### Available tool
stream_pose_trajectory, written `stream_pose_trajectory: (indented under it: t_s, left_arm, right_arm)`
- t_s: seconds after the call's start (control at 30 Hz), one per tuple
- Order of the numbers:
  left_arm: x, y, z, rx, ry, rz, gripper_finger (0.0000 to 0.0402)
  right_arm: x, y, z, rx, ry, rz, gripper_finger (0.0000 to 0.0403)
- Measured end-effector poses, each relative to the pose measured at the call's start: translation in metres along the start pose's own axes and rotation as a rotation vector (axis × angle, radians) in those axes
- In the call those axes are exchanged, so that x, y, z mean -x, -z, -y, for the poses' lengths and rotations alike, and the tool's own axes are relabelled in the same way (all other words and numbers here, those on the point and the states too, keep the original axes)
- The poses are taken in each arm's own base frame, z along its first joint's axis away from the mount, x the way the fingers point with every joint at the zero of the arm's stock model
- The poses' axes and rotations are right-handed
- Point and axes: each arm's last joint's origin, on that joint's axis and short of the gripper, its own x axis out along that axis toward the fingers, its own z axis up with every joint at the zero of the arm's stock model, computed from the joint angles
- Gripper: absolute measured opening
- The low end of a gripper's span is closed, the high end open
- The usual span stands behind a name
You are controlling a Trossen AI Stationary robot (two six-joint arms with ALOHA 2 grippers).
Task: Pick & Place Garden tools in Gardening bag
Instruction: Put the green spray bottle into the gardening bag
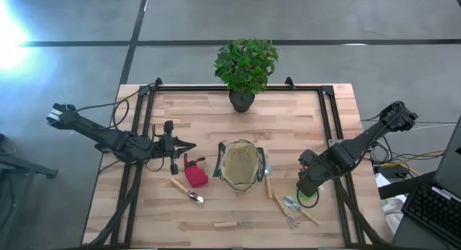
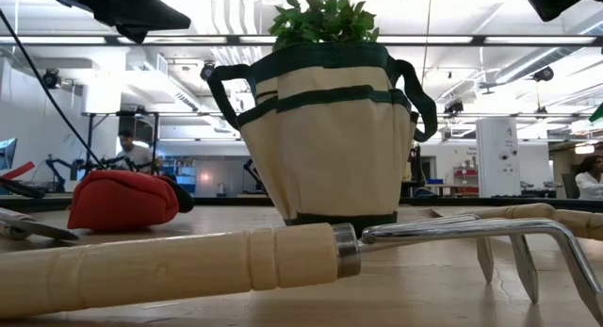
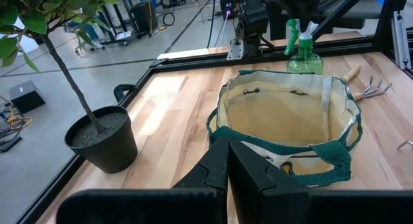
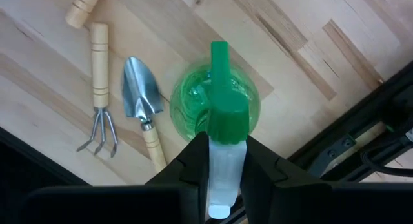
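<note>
The garden tools lie scattered over the wooden table [image 1: 216,120] around the gardening bag [image 1: 241,166], which stands upright near the middle with its round mouth open. Farthest left, the left gripper [image 1: 189,146] hovers above the table with its fingers pressed together, holding nothing; the bag sits just beyond its tips, as the left wrist view shows. Just beside that gripper lies the red item [image 1: 195,173], and next to it a wooden-handled trowel [image 1: 186,190] rests flat with its silver blade toward the front edge. Nearer the front edge, a small rake [image 1: 233,224] lies on its side, well apart from both grippers. A potted plant [image 1: 245,68] stands at the back edge, behind the bag. To the right of the bag, touching or just beside its wall, another wooden handle [image 1: 268,185] lies flat. Further right, a fork [image 4: 99,88] and a second trowel [image 4: 143,108] lie side by side. At the far right, the right gripper [image 4: 221,161] stands directly over the green spray bottle [image 4: 216,101], its fingers narrowed around the bottle's head on both sides. The bottle stands upright on the table, near the right rail.
</note>
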Motion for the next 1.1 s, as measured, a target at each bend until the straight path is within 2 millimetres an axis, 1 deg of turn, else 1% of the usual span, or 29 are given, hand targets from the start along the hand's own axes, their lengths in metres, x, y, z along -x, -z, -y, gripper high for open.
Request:
stream_pose_trajectory:
  t_s: [0.2,0.43,0.83,1.1]
  left_arm:
    - [0.0,0.0,0.0,0.0,0.0,0.0,0.0014]
    - [0.0,0.0,0.0,0.0,0.0,0.0,0.0014]
    - [0.0,0.0,0.0,0.001,0.0,0.0,0.0014]
    - [0.0,0.0,0.0,-0.003,0.0,0.0,0.0014]
  right_arm:
    - [0.0,-0.001,0.001,0.024,0.005,0.0,0.0054]
    - [0.001,-0.009,0.003,0.05,0.001,0.002,0.0054]
    - [0.002,-0.03,0.01,0.137,0.021,0.008,0.0054]
    - [0.003,-0.05,0.017,0.227,0.071,0.107,0.0054]
